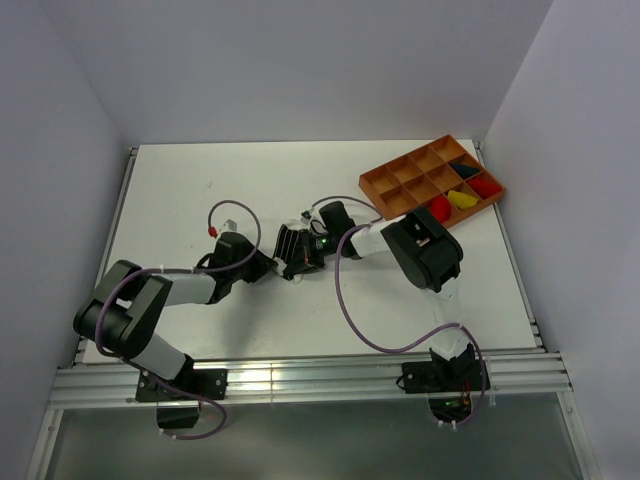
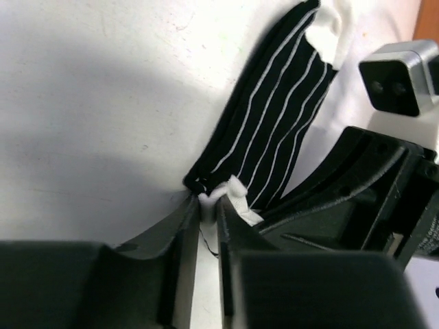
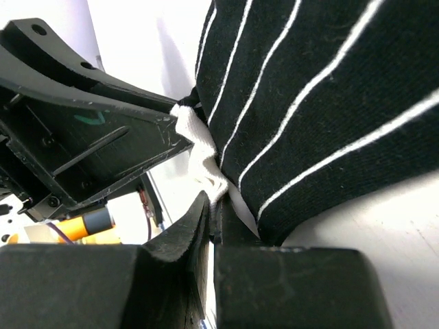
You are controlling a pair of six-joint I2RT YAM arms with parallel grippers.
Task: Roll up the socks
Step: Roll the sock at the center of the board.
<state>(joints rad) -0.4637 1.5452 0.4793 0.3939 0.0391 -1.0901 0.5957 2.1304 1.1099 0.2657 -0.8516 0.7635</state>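
Note:
The black-and-white striped sock lies mid-table between both grippers. My left gripper is shut on its white edge, seen close in the left wrist view, where the sock stretches away up and to the right. My right gripper is shut on the same white edge in the right wrist view, with the sock body above it. A red sock and a dark navy sock lie in the orange tray.
The orange compartment tray stands at the back right and also holds a yellow bundle and another red piece. White walls close in the table on three sides. Purple cables loop over the table near both arms.

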